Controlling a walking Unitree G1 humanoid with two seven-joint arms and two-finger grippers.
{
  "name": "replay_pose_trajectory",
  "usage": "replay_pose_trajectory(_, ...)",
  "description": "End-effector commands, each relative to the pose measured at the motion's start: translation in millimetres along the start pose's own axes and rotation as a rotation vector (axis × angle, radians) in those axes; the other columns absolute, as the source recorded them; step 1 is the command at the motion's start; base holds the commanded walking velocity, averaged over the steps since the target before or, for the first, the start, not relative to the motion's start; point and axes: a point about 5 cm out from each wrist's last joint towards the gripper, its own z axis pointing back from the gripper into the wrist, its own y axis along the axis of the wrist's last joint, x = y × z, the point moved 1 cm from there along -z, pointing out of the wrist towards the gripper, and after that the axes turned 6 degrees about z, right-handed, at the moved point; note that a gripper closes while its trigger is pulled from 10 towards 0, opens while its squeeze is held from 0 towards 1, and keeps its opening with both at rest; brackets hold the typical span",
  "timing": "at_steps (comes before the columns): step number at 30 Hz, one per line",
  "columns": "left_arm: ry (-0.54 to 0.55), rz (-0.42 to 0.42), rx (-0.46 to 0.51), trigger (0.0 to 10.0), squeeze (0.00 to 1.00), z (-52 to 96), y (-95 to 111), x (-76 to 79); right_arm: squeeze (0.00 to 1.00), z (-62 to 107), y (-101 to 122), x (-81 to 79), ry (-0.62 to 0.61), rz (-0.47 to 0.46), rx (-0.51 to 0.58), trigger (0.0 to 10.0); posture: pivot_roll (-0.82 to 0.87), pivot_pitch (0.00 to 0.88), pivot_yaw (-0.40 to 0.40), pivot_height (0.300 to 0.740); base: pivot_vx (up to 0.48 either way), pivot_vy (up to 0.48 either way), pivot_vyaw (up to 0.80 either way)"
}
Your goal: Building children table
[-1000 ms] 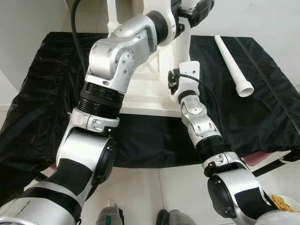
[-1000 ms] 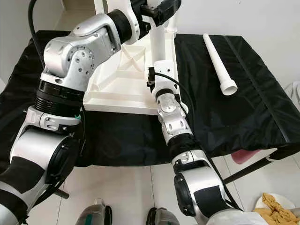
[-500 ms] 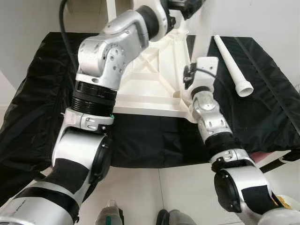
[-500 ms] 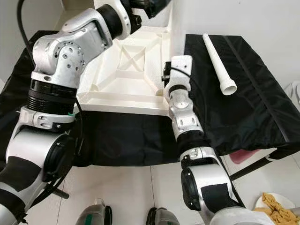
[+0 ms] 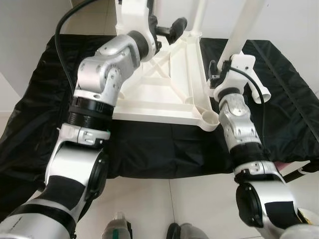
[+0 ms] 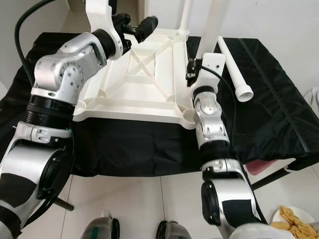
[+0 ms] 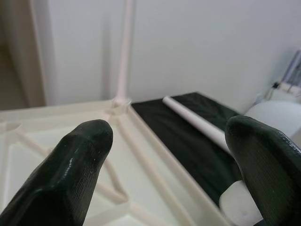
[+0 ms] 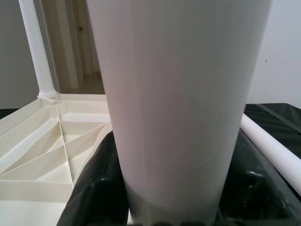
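The white plastic tabletop (image 6: 139, 79) lay upside down on the black cloth (image 6: 279, 114) that covered the counter, its ribbed underside with the crossed braces facing up.

The right pincer (image 8: 160, 188) was clamped on a white table leg (image 8: 183, 94) — in the right wrist view the thick tube stood between the two black fingers (image 8: 101, 188), which pressed against it on either side. In the head views this leg (image 5: 244, 25) rose upright just beyond the right wrist, beside the tabletop's right edge; whether its lower end was seated in a socket could not be told. The empty round corner socket (image 5: 209, 118) at the tabletop's near right corner sat on the robot's side of the right pincer, just beside the silver forearm.

The left pincer (image 7: 174, 165) hovered above the far part of the tabletop with its fingers (image 7: 66, 179) spread wide apart and nothing between them. Ahead of it, at the tabletop's far right corner, a second leg (image 7: 124, 47) stood upright in its socket — thin and pale against the white wall (image 7: 211, 42). In the left eye view the left pincer (image 5: 172, 30) showed near the top of the tabletop, close to the base of that standing leg (image 5: 199, 15).

A loose table leg (image 6: 233, 64) lay flat on the black cloth beyond the right pincer's outer side, apart from the tabletop, its flared open end toward the robot.
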Motion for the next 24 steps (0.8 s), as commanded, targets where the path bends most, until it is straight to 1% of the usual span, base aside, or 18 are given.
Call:
replay_pose_trajectory(1,-0.006,-0.049,0.004,10.0,0.0,1.9,-2,1.1,0.0,2.6,10,1.3,0.023,-0.021,0.069,10.0,0.07,0.013,-0.017,0.74,0.0,0.0,0.0)
replay_pose_trajectory(3,0.034,-0.12,0.026,10.0,0.0,5.7,-2,-3.3,0.0,9.0,11,1.8,0.039,-0.051,0.091,10.0,0.07,0.018,-0.018,0.74,0.0,0.0,0.0)
replay_pose_trajectory(4,0.058,-0.181,0.042,10.0,0.0,8.7,-3,-5.4,0.0,14.1,13,1.4,0.052,-0.065,0.107,10.0,0.07,0.025,-0.015,0.74,0.0,0.0,0.0)
replay_pose_trajectory(5,0.058,-0.181,0.042,10.0,0.0,8.7,-3,-5.4,0.0,14.1,13,1.4,0.052,-0.065,0.107,10.0,0.07,0.025,-0.015,0.74,0.0,0.0,0.0)
replay_pose_trajectory(8,0.083,-0.278,0.091,10.0,0.0,17.1,-5,-5.9,0.0,25.8,16,-0.7,0.08,-0.087,0.132,10.0,0.07,0.033,-0.014,0.74,0.0,0.0,0.0)
replay_pose_trajectory(9,0.083,-0.278,0.091,10.0,0.0,17.1,-5,-5.9,0.0,25.8,16,-0.7,0.08,-0.087,0.132,10.0,0.07,0.033,-0.014,0.74,0.0,0.0,0.0)
replay_pose_trajectory(11,0.089,-0.317,0.115,10.0,0.0,21.5,-6,-4.5,0.0,30.3,18,-1.7,0.092,-0.099,0.137,10.0,0.07,0.037,-0.014,0.74,0.0,0.0,0.0)
replay_pose_trajectory(12,0.089,-0.317,0.115,10.0,0.0,21.5,-6,-4.5,0.0,30.3,18,-1.7,0.092,-0.099,0.137,10.0,0.07,0.037,-0.014,0.74,0.0,0.0,0.0)
replay_pose_trajectory(16,0.09,-0.27,0.123,10.0,0.0,32.7,-14,-2.5,0.0,41.2,22,-5.6,0.118,-0.107,0.137,10.0,0.06,0.05,-0.013,0.74,0.0,0.0,0.0)
replay_pose_trajectory(19,0.1,-0.309,0.116,10.0,0.0,36.6,-18,-3.5,0.0,43.6,22,-4.2,0.095,-0.131,0.121,10.0,0.06,0.057,-0.016,0.74,0.0,0.0,0.0)
replay_pose_trajectory(20,0.134,-0.335,0.12,10.0,0.0,40.9,-24,-6.9,0.0,45.9,23,-4.4,0.089,-0.141,0.116,10.0,0.06,0.065,-0.011,0.74,0.0,0.0,0.0)
replay_pose_trajectory(23,0.145,-0.31,0.122,10.0,0.0,43.1,-30,-7.4,0.0,47.7,23,-5.5,0.098,-0.136,0.11,10.0,0.06,0.065,-0.011,0.74,0.0,0.0,0.0)
replay_pose_trajectory(24,0.138,-0.336,0.13,10.0,0.0,44.2,-34,-5.5,0.0,48.5,22,-7.0,0.114,-0.117,0.119,10.0,0.06,0.069,-0.01,0.74,0.0,0.0,0.0)
